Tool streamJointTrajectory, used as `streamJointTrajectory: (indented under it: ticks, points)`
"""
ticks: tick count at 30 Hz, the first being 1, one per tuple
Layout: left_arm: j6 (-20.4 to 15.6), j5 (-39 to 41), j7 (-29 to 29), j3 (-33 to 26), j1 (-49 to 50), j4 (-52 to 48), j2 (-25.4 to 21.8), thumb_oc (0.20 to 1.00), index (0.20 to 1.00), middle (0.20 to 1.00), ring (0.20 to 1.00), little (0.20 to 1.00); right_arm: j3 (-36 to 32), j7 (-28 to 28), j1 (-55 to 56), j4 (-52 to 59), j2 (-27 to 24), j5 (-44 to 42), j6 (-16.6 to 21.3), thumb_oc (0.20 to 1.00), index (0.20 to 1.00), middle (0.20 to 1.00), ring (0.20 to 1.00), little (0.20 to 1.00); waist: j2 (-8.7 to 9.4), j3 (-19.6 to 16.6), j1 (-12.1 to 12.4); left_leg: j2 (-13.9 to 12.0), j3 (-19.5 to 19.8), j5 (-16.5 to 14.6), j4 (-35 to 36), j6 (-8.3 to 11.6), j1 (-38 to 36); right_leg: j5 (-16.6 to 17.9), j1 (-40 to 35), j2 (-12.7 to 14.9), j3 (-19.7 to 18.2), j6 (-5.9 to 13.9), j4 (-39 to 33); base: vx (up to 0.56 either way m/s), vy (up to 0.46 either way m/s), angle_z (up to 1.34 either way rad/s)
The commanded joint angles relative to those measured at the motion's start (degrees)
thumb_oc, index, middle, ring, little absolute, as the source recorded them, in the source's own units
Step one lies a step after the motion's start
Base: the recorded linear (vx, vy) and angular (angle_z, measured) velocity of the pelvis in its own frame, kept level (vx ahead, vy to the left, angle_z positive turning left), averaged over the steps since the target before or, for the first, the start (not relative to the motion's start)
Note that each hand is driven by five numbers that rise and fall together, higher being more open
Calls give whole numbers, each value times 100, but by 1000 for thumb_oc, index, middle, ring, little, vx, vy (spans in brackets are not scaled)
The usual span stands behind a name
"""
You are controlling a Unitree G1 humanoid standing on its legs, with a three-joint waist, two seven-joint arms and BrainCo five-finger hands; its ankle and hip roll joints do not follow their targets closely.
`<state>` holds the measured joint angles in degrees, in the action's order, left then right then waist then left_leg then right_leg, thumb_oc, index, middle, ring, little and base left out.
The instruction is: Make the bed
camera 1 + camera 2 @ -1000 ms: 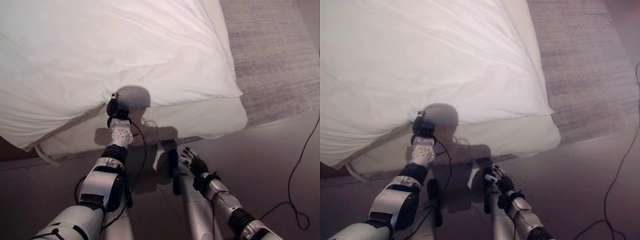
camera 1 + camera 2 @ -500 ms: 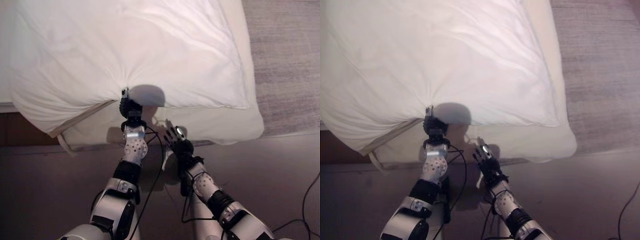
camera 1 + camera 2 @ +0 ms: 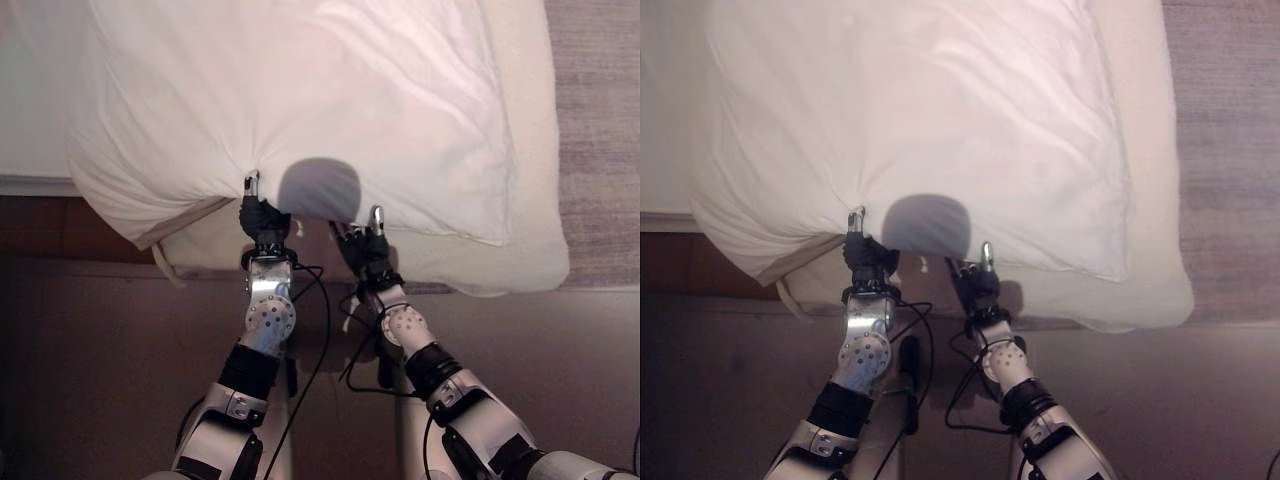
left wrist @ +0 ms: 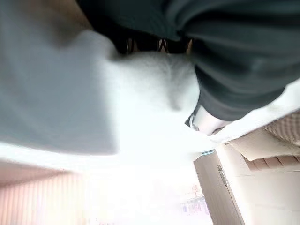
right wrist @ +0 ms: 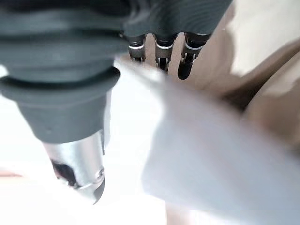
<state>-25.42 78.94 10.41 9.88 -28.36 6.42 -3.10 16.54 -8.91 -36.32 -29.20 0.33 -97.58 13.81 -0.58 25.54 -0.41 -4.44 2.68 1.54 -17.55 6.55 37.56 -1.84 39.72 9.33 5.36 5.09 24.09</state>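
Observation:
A white duvet (image 3: 300, 90) covers the bed, its near edge hanging over the cream mattress (image 3: 520, 255). My left hand (image 3: 262, 218) is shut on a bunched fold of that edge, and creases fan out from the grip; the gathered cloth (image 4: 140, 93) shows in the left wrist view. My right hand (image 3: 366, 250) is at the same edge, a little to the right. It is open, with the thumb (image 5: 77, 159) on one side of the duvet edge (image 5: 211, 154) and the fingers (image 5: 161, 51) on the other.
A grey rug (image 3: 600, 120) lies to the right of the bed. Dark floor (image 3: 90, 380) runs along the bed's near side. A strip of dark wooden bed frame (image 3: 40, 225) shows at the left, and a wooden cabinet (image 4: 248, 187) stands beyond.
The camera has shifted. My right hand has moved forward and a little up from beside my leg to the duvet's edge beside the left hand. The left hand has kept its hold on the fold.

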Motion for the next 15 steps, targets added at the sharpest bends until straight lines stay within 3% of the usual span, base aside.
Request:
streamJointTrajectory:
  ticks: [1,15]
  points:
    - [-407,-897,194,-190,98,-995,-118,200,200,200,200,200,-433,-237,-96,662,-5,-134,415,1000,1000,1000,1000,1000,-216,-270,115,331,-61,40,219,-278,88,192,-149,-151,109,114,-601,13,27,7]
    - [-487,-1977,1432,-1536,401,-758,-670,200,200,200,200,200,-1521,-81,94,1392,-602,102,877,1000,1000,1000,1000,1000,-317,-395,111,336,-117,1,130,-310,203,142,-13,-112,79,152,-499,3,5,1]
